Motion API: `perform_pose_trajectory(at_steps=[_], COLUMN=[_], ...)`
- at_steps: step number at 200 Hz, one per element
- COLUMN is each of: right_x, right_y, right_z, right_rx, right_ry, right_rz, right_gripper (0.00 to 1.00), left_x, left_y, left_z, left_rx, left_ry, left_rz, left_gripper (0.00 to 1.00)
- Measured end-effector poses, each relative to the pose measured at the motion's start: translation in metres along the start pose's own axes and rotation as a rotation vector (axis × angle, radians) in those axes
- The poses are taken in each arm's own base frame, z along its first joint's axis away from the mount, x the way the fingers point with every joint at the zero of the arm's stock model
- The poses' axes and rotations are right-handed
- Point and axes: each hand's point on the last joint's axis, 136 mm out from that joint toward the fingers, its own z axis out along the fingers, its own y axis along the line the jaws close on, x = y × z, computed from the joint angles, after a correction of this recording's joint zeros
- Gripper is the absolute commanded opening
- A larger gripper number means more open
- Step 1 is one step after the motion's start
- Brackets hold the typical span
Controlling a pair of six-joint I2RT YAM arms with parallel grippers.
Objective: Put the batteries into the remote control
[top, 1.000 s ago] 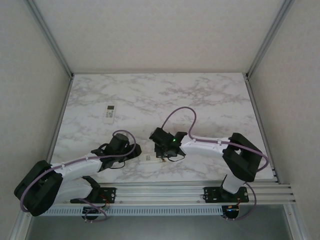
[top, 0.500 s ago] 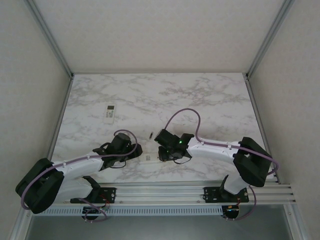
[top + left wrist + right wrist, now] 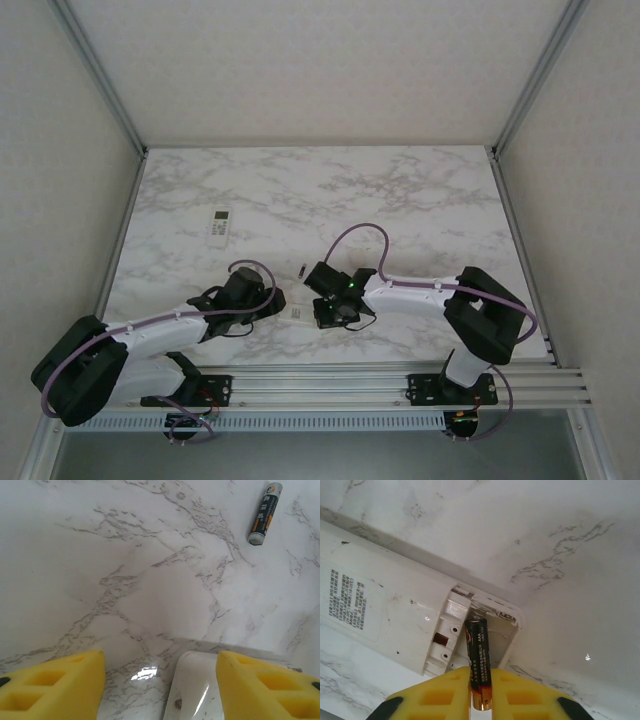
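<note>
Right fingers (image 3: 530, 697) were clamped on a battery (image 3: 479, 665), pinching its orange-ish lower end w/ the dark body sticking out past the yellow pads; the battery's far end sat at the open compartment (image 3: 492, 625) of the white remote (image 3: 390, 607), right by the spring at the end wall; touching it or just short, couldn't tell; the battery stood at an angle, not lying flat in the slot.

The remote lay back side up on the marble desk (image 3: 560, 540), w/ a printed label toward the left in the right wrist view and the compartment at its right end.

Left fingers (image 3: 55, 682) were spread wide apart, gripping nothing, low over the desk; one rounded corner of the remote showed btwn them at the bottom of the left wrist view; a second battery (image 3: 264, 513) lay loose on the desk well beyond, toward the upper right.

From above, the remote lay near the front edge btwn the two arms; a second remote (image 3: 221, 226) lay well apart on the far left part of the desk.
</note>
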Motion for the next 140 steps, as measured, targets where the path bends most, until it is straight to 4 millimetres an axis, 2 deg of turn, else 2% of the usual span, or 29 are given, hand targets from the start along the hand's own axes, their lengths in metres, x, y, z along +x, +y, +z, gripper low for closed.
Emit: perform_pose_trajectory(at_steps=[50,77,140], right_x=[-0.004,-0.005,-0.007], right_y=[0.002,0.005,0.007], right_z=[0.001,0.003,0.007], right_rx=[0.035,0.047,0.049], right_ry=[0.018,0.039,0.045], right_rz=[0.025,0.061,0.140], right_gripper=[0.12,0.12,0.12], left_x=[0.003,0.017,0.017], left_y=[-0.009,-0.027,-0.025], left_z=[0.004,0.007,0.007], left_rx=[0.034,0.119,0.135], left_ry=[-0.008,0.032,0.018], left_rz=[0.004,0.016,-0.002], left_gripper=[0.49,0.47,0.43])
